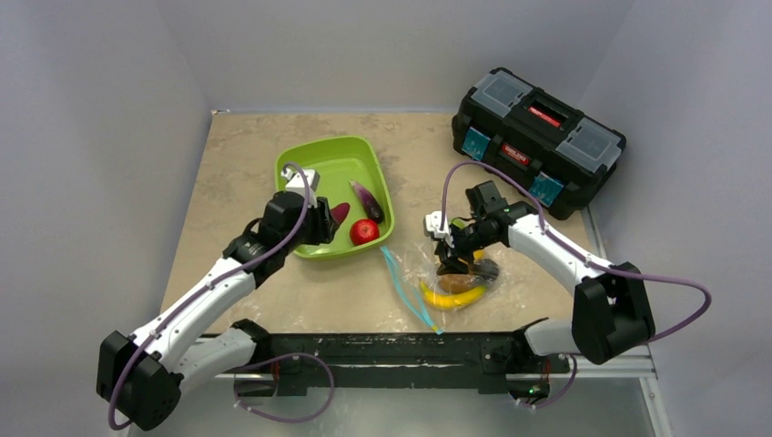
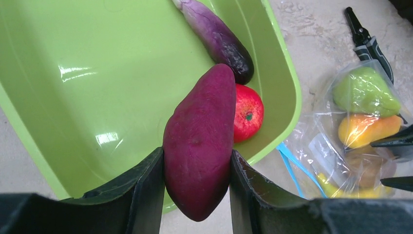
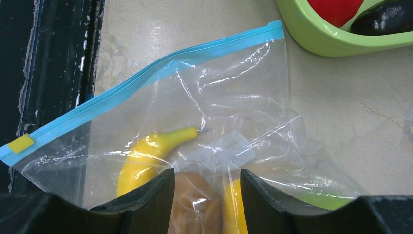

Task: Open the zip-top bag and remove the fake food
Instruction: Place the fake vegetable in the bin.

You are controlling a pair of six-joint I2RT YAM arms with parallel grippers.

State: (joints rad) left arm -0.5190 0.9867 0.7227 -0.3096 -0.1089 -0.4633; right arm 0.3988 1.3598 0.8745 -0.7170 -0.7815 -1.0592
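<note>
Clamped in the left gripper (image 2: 196,156), jaws about half apart and flat against both flanks: a magenta plastic vegetable (image 2: 199,141), fat in the middle and tapered at both ends. Poised above the interior of the lime-green plastic tray (image 2: 97,73).

Right gripper (image 3: 207,178) down on the clear zip-top bag (image 3: 234,87), at 5 o'clock from the tray. Jaws roughly half apart, straddling film and a brown rounded piece (image 3: 195,204). Not pinching anything.

Likely trouble:
- With so tapered and smooth a shape, a squirt out of the jaws.
- If released here, a bounce off the edge onto the beige table (image 1: 246,164), or a knock against the red plastic apple (image 2: 248,112).
- On thin, slippery film, a skid of the bag, or the mouth collapsing over the remaining fake food.

Materials: glossy, hard tray walls. A slim purple eggplant (image 2: 219,41) with a dull sheen, touching the apple. Crinkled, reflective bag plastic with a stiffer teal-blue zipper strip (image 3: 146,78). Inside, a curved yellow banana (image 3: 146,151), a lumpy green pear (image 2: 365,90) and an orange piece (image 2: 365,129).
</note>
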